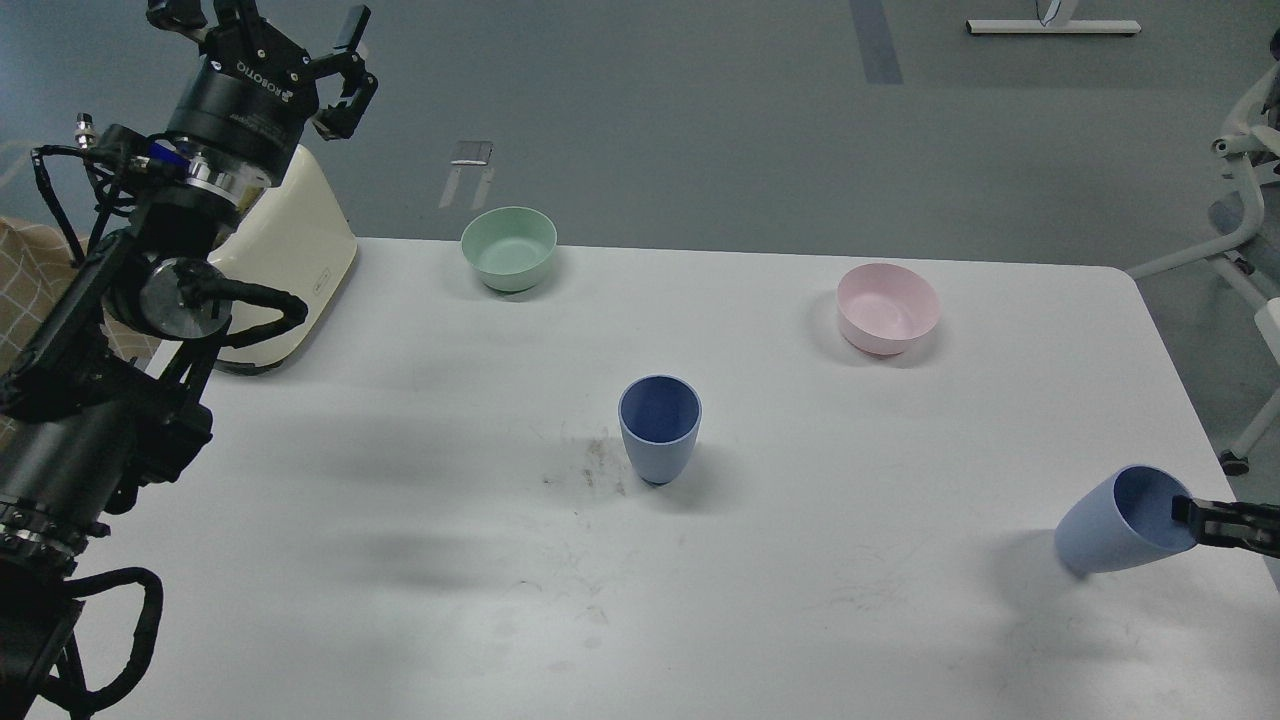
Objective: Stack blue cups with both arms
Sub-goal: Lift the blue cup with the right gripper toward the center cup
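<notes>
One blue cup (659, 428) stands upright near the middle of the white table (420, 560). A second blue cup (1110, 525) is at the right edge, tilted with its mouth to the right and lifted off the table. My right gripper (1192, 522) reaches in from the right edge and is shut on this cup's rim, one finger inside the mouth. My left gripper (262, 28) is raised high at the top left, beyond the table's far left corner, fingers spread open and empty.
A pale green bowl (509, 248) sits at the back of the table and a pink bowl (888, 308) at the back right. A cream appliance (285, 262) stands at the back left corner beside my left arm. A chair base (1245, 260) is off the right edge.
</notes>
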